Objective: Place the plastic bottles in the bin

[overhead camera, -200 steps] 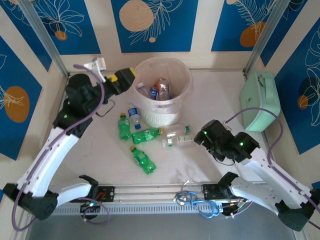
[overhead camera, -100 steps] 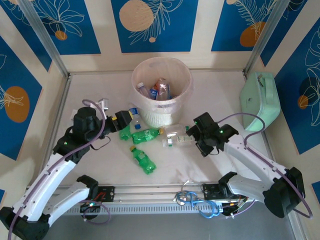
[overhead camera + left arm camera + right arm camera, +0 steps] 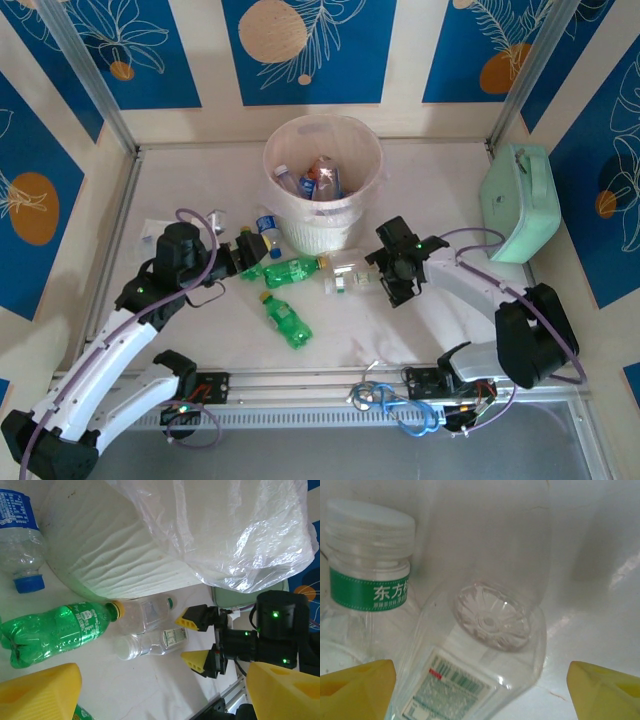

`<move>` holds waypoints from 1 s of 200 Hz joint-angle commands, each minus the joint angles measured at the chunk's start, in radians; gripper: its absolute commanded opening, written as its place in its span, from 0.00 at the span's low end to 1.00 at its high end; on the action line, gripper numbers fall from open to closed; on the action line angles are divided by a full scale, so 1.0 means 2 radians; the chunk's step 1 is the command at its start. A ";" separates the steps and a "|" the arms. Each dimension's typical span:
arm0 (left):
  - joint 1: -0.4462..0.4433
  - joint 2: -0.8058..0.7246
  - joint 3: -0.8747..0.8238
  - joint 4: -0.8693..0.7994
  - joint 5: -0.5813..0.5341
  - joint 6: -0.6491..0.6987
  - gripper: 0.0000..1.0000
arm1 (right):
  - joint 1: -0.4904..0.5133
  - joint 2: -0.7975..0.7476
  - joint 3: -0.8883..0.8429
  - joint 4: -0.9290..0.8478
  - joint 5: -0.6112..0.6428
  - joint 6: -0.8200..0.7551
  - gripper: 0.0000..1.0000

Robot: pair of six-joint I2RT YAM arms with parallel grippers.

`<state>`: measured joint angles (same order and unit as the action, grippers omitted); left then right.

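Top view: my right gripper (image 3: 383,278) is spread. A clear bottle (image 3: 348,283) lies just ahead of it, long axis along my reach, with the bin (image 3: 372,150) close beside. My left gripper (image 3: 245,255) is spread next to a green bottle (image 3: 290,270).
Left wrist: the clear bottle's base faces the right gripper (image 3: 195,640).
Right wrist: the base sits between my fingertips (image 3: 355,690), not touching. Another clear bottle lies right beside it, but I judge there is room to close.

The bin (image 3: 372,160) is walling off the far middle, clear bottles (image 3: 350,272) and green bottles (image 3: 290,270) are crowding the strip between left hand (image 3: 247,252) and right hand (image 3: 385,273), and the table (image 3: 420,330) is lying bare near-right and far-left.
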<state>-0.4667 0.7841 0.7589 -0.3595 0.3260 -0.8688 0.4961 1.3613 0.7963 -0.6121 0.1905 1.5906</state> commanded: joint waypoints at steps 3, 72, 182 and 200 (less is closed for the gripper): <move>0.001 -0.012 -0.008 0.019 0.018 -0.010 0.85 | -0.003 0.020 0.000 0.012 -0.015 0.015 0.89; 0.001 -0.009 -0.010 0.021 0.019 -0.015 0.84 | -0.003 0.041 -0.023 0.022 -0.006 0.020 0.77; -0.001 0.008 -0.008 0.052 0.051 -0.028 0.85 | 0.033 -0.136 -0.039 -0.023 0.044 -0.064 0.59; -0.010 0.019 -0.007 0.086 0.078 -0.032 0.85 | 0.073 -0.194 -0.025 -0.048 0.072 -0.084 0.58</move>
<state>-0.4679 0.8028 0.7521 -0.2947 0.3927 -0.9165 0.5663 1.0992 0.7246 -0.6296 0.2634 1.4971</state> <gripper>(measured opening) 0.846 0.612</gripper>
